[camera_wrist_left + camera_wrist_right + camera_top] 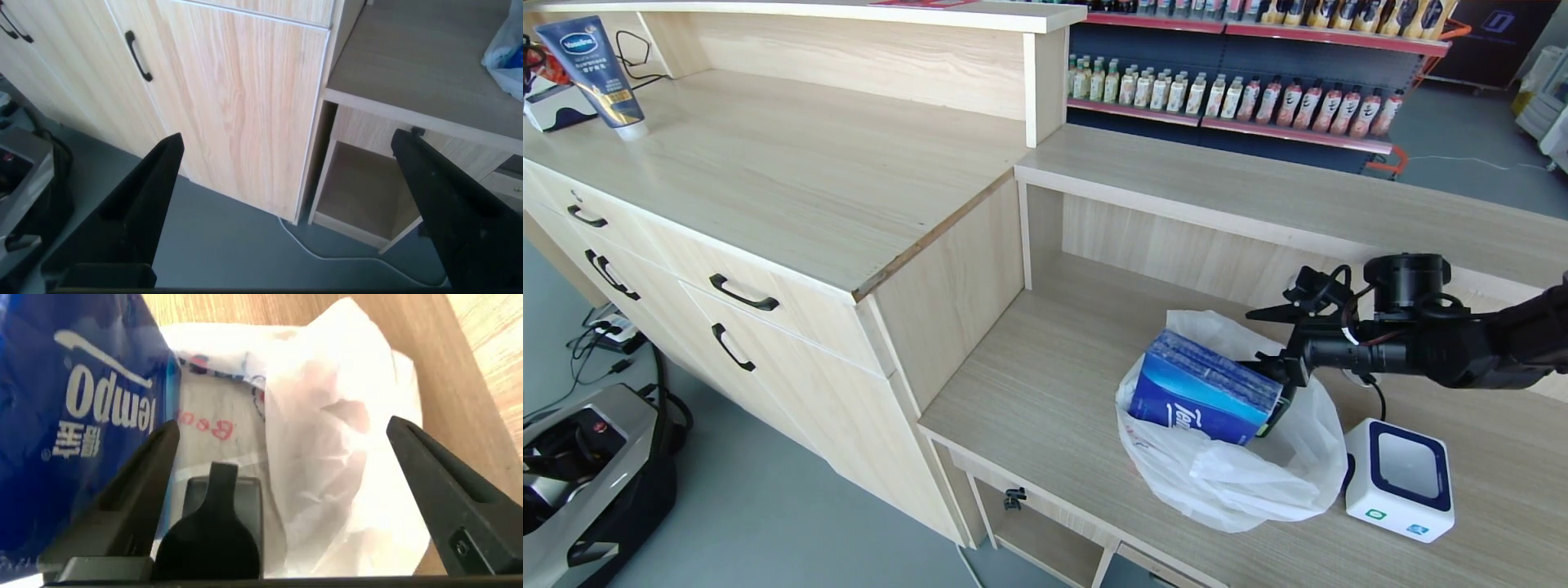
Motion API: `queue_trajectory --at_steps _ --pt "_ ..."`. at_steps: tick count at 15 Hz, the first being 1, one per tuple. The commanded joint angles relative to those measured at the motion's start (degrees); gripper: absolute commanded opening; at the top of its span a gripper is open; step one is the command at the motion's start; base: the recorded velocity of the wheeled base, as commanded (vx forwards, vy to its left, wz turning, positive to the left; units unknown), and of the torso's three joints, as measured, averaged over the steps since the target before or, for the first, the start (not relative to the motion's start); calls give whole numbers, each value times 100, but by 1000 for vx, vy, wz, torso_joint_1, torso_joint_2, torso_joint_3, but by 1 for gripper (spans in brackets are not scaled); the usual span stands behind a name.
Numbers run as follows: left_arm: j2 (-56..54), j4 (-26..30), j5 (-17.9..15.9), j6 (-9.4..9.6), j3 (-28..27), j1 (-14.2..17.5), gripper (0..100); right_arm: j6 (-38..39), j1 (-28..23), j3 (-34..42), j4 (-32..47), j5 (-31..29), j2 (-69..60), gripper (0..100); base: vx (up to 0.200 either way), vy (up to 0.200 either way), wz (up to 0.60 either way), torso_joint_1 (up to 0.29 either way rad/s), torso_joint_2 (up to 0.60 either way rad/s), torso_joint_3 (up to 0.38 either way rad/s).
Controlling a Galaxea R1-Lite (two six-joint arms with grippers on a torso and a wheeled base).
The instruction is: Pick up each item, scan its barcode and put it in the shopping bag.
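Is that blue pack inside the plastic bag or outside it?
Partly in. The blue pack lies tilted in the open mouth of the white bag, lower end down among the plastic, upper end sticking out above the rim.

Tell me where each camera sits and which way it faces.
Head view: on the robot's head, looking forward and down at the lower counter, shopping bag, blue pack and scanner; the right arm shows.
Left wrist view: on the left wrist, facing cabinet side and floor; the open left tool shows.
Right wrist view: on the right wrist, facing into the bag; the open right tool shows.
Shared: head and right wrist views both show bag and blue pack.
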Motion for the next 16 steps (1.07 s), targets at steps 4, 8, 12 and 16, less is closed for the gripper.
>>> queue_trajectory --at_steps 4,8,12,16 --pt "0 -2 9 1 0 1 100 335 320 -635 308 10 -531 100 0 0 0 0 0 0" --pt "0 -2 1 1 0 1 100 775 487 -626 1337 1 -1481 100 0 0 0 0 0 0" --pt "0 -2 1 1 0 1 100 1214 505 -644 1767 -228 -2316 100 0 0 0 0 0 0" --pt "0 -2 1 1 0 10 100 2322 470 -600 2198 -1599 -3476 100 0 0 0 0 0 0"
